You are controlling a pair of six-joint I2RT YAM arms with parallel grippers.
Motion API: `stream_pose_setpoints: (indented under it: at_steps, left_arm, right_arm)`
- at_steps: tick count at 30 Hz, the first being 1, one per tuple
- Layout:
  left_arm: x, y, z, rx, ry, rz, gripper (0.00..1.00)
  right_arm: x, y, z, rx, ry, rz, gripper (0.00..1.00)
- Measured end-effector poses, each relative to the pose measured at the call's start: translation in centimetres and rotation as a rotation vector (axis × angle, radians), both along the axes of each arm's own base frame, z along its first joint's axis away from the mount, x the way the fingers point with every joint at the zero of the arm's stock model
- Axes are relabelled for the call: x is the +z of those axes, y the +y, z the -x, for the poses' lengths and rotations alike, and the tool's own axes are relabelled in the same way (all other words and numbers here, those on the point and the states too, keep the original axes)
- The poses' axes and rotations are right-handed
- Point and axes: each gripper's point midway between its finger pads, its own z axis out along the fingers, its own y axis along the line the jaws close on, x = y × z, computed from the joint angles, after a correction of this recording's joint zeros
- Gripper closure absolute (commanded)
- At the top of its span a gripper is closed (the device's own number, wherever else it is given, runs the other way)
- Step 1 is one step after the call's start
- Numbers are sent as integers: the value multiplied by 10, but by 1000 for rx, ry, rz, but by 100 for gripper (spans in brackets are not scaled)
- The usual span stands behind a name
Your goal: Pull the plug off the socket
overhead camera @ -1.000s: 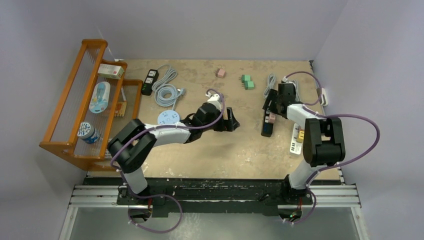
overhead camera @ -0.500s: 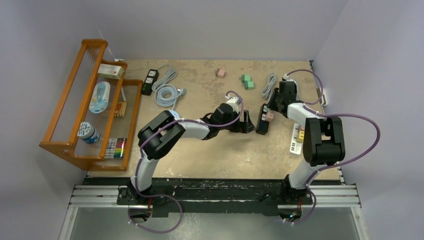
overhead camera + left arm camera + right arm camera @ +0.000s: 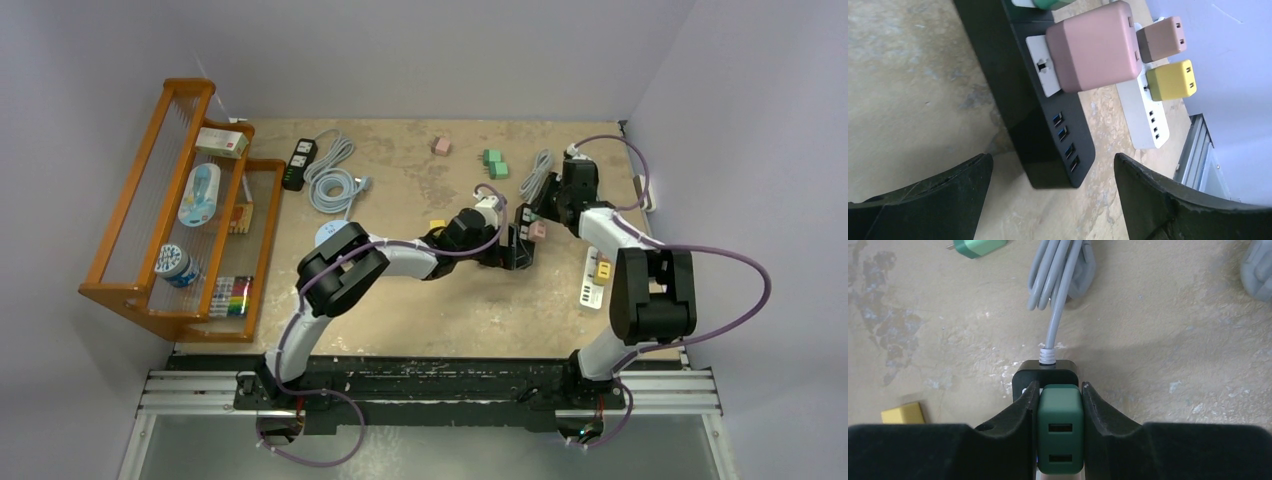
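Sitting plugged into the black power strip (image 3: 1034,131), right-of-centre on the surface (image 3: 400,300), the green plug (image 3: 1060,427) was pinched tight by the right hand (image 3: 1060,390). The left hand (image 3: 1052,161) was held wide open around the strip's USB end, nothing gripped yet. Grasp step looked done, tbh. Next the strip probably needed pinning, then a straight pull.

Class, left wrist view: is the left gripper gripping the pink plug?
No: the left gripper is open, fingers wide apart near the end of the black power strip, clear of the pink plug.
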Motion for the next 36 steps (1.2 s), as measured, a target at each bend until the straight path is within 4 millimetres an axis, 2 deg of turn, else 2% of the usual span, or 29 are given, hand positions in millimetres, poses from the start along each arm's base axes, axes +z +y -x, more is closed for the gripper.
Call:
stream_pose_setpoints:
  at_steps: [1,2,4,5,6,7,9,12,15,22,25,29,33,36]
  left_arm:
    - [0,-3,1,-4,0,3,9]
    - [0,-7,2,-6,1,8,15]
    - [-1,-13,2,-5,4,17,40]
    - [-2,-15,1,-2,7,19,54]
    - [-5,-17,1,-3,9,17,83]
    - [-8,-20,0,-4,19,18,99]
    - [-15,-20,-4,38,62,17,100]
    - [-12,-21,-16,38,67,36,100]
    - [-14,-23,-12,25,76,37,100]
    - [-14,-36,0,-30,94,56,100]
    - [-9,-43,8,-69,93,76,100]
    - [8,-53,10,-102,61,124,100]
    - [21,-57,4,-97,29,163,100]
    - [20,-53,-6,-62,27,162,100]
  right_arm:
    - [2,2,1,8,-2,-8,100]
    - [3,3,2,13,-3,-13,100]
    - [6,5,4,21,-7,-22,100]
    - [8,7,6,27,-8,-30,100]
    - [9,8,7,31,-9,-35,100]
    - [10,9,7,34,-11,-38,100]
    - [12,4,8,22,-14,-30,100]
    - [20,-1,5,3,-43,-45,100]
    - [18,-2,11,0,-45,-31,100]
    - [30,-17,31,-53,-64,57,100]
    - [43,-22,43,-63,-74,95,100]
    - [70,-26,51,-64,-131,118,100]
    - [88,-25,43,-54,-162,132,100]
    - [84,-16,24,-4,-140,117,100]
